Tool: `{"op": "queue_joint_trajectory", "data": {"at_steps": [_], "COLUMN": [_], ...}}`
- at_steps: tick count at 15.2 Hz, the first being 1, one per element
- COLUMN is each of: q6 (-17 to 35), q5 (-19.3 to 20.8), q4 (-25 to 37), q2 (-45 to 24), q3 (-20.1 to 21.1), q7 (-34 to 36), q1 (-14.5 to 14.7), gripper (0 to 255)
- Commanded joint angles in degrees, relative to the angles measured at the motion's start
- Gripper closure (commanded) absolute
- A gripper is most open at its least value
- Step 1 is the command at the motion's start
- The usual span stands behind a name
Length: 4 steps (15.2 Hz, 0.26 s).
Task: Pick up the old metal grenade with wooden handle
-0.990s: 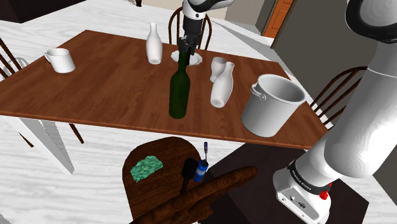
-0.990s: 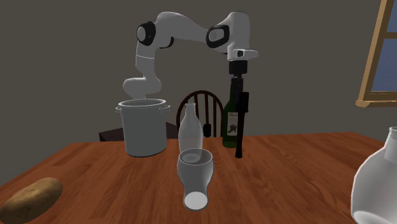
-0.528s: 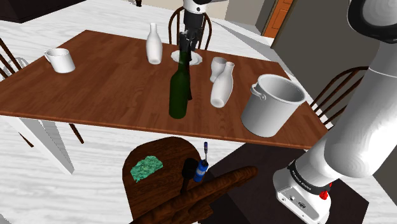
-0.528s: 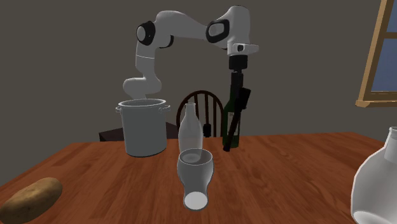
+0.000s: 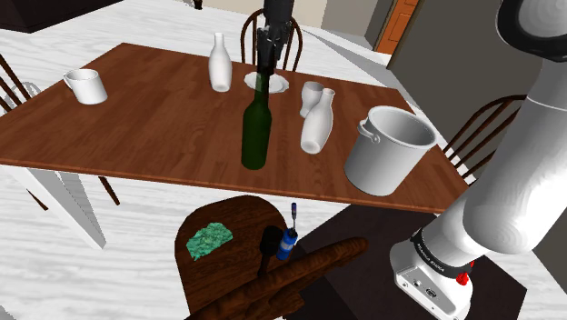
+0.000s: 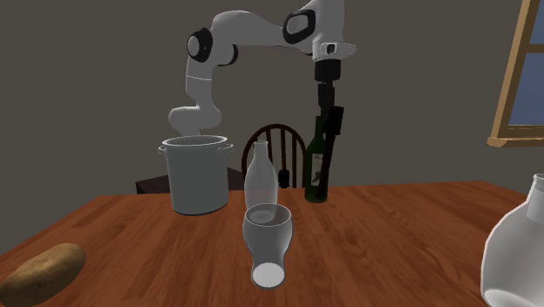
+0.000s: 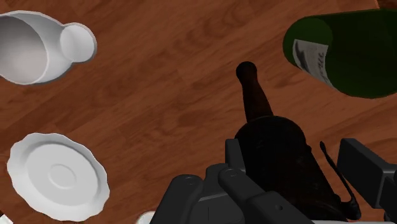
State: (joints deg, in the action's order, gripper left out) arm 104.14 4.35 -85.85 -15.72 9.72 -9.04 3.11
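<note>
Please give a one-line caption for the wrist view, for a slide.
Black gripper clasps the dark grenade, its brown handle pointing toward the wooden table, beside a green bottle.

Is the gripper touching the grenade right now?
Touching. The wrist view shows the gripper clasping the grenade by its dark head, between both fingers.

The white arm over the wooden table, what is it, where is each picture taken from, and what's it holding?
It is a robot arm with a black two-finger gripper. One picture looks down over the table from beside the robot, one faces it across the table, and one looks along the gripper from the hand. On the table stand a green bottle, a white pot, a mug, white vases and a plate. The gripper is shut on a dark grenade with a brown handle pointing down at the table.
</note>
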Motion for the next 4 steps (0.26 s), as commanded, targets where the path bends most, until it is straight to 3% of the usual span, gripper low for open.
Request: {"op": "queue_joint_trajectory", "data": {"at_steps": [1, 4], "q6": [-1.5, -2.4], "q5": [0.0, 0.0], "q4": [1.3, 2.3], "q2": [0.2, 0.1], "q3": [0.0, 0.0], "q7": [-0.1, -0.1], "q1": [0.0, 0.0], "gripper": [255, 255]}}
